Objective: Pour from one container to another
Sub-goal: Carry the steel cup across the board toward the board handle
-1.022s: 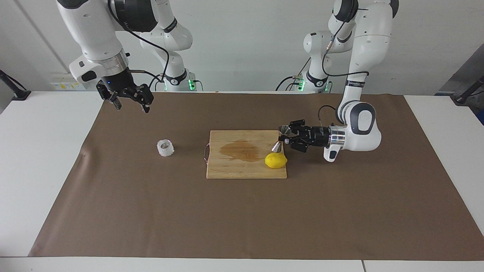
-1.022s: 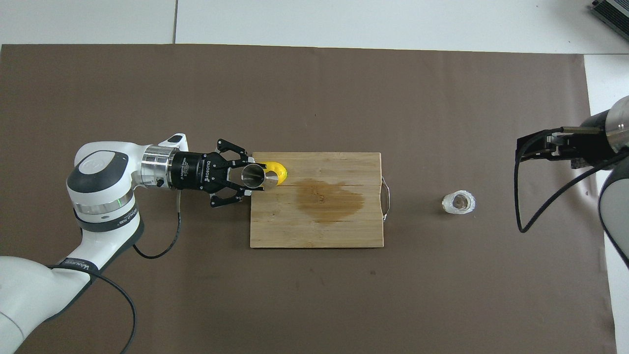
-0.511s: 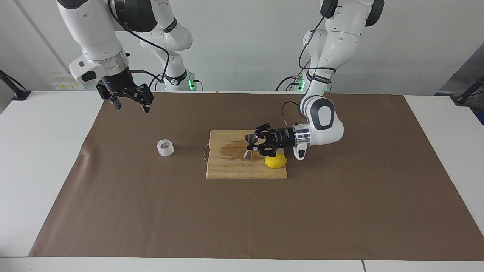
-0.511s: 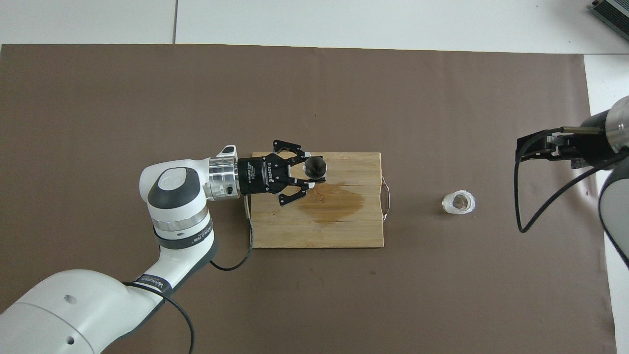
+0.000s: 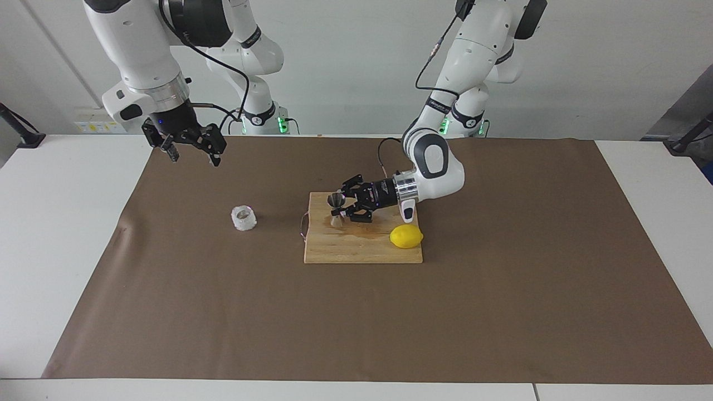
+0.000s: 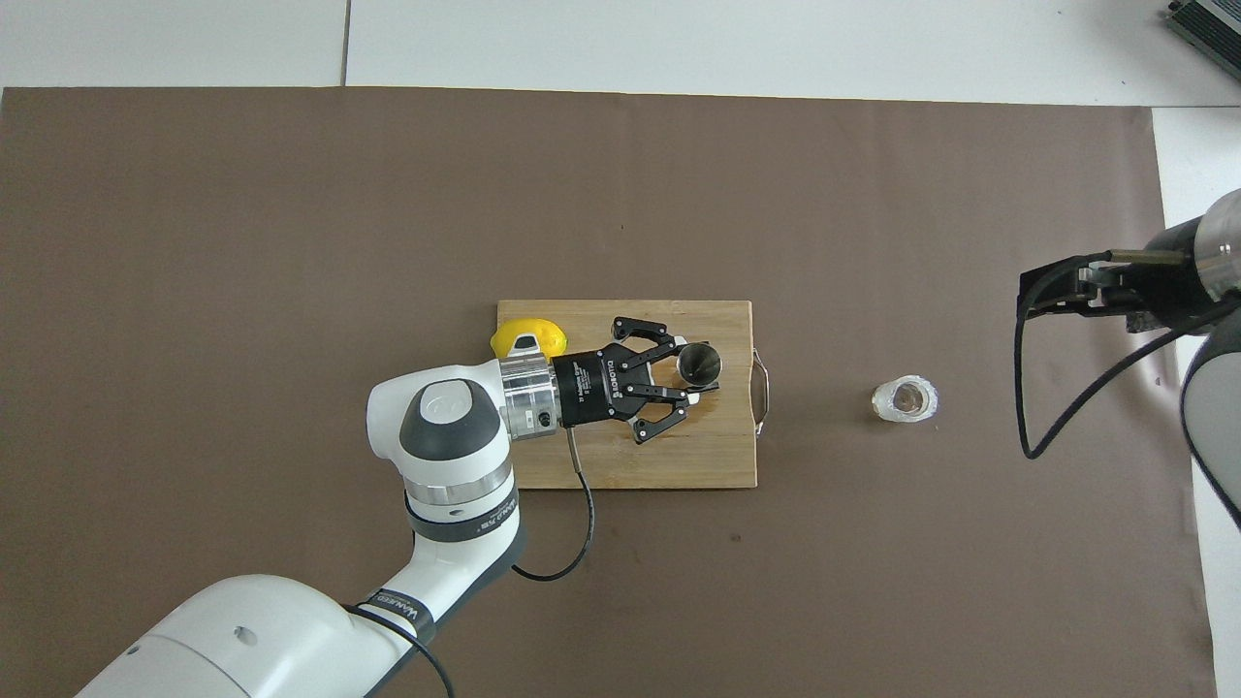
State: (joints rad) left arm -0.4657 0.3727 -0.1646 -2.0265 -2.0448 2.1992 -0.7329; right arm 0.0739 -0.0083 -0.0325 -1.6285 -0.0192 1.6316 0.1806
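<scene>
My left gripper (image 5: pixel 341 209) (image 6: pixel 690 374) is shut on the waist of the steel jigger (image 5: pixel 336 207) (image 6: pixel 699 363). It holds the jigger upright over the handle end of the wooden cutting board (image 5: pixel 356 252) (image 6: pixel 679 456). The small bumpy white cup (image 5: pixel 243 218) (image 6: pixel 904 398) stands alone on the brown mat, toward the right arm's end of the table, apart from the board. My right gripper (image 5: pixel 193 152) (image 6: pixel 1030 291) hangs open and empty in the air above the mat at that end and waits.
A yellow lemon (image 5: pixel 406 236) (image 6: pixel 528 336) lies on the board's corner toward the left arm's end. A metal handle (image 5: pixel 303 224) (image 6: pixel 762 393) sticks out of the board toward the cup. A brown mat (image 5: pixel 356 323) covers most of the white table.
The left arm has carried the jigger along the board, from beside the lemon to the handle end, closer to the cup. The right arm has not moved.
</scene>
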